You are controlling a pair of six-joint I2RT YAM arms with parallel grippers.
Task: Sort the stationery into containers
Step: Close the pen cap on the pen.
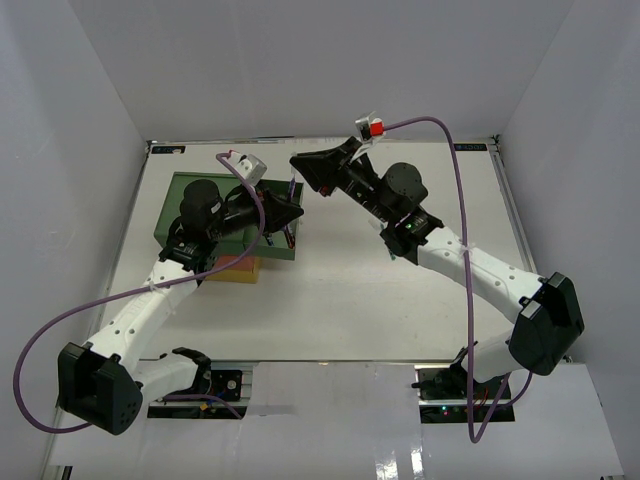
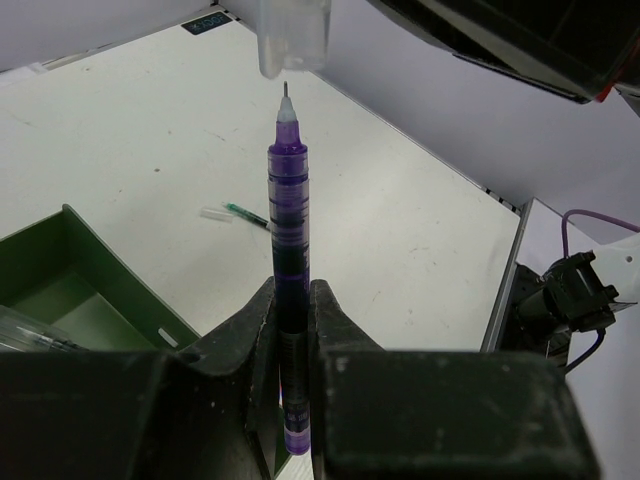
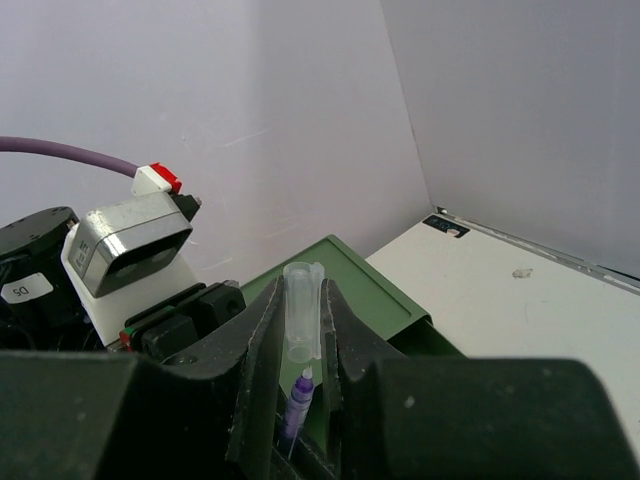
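Two grippers shared one pen. The left gripper (image 2: 290, 305) had its jaws pinched tight on the lower barrel of a purple pen (image 2: 288, 190), whose bare tip was aimed at a clear cap (image 2: 293, 40). The right gripper (image 3: 300, 295) had its jaws drawn nearly together on that cap, with the open mouth facing the tip. Tip and mouth were roughly in line and just apart, not touching. This looked like a capping step, with each arm steadying one half so that a short push along the pen's axis would seat the cap before the pen was stored.

The pen hung in the air just beside the open green drawer (image 1: 172, 205), the top tier of the drawer stack (image 1: 235, 268) at the table's far left. The drawer's thin wall sat close under the left jaws and was the nearest edge to catch on. To the right, bare table (image 1: 350, 300) offered plenty of room. A loose green pen (image 2: 248, 214) lay there, well apart. The back wall (image 3: 250, 100) stood near the right gripper, limiting retreat that way.
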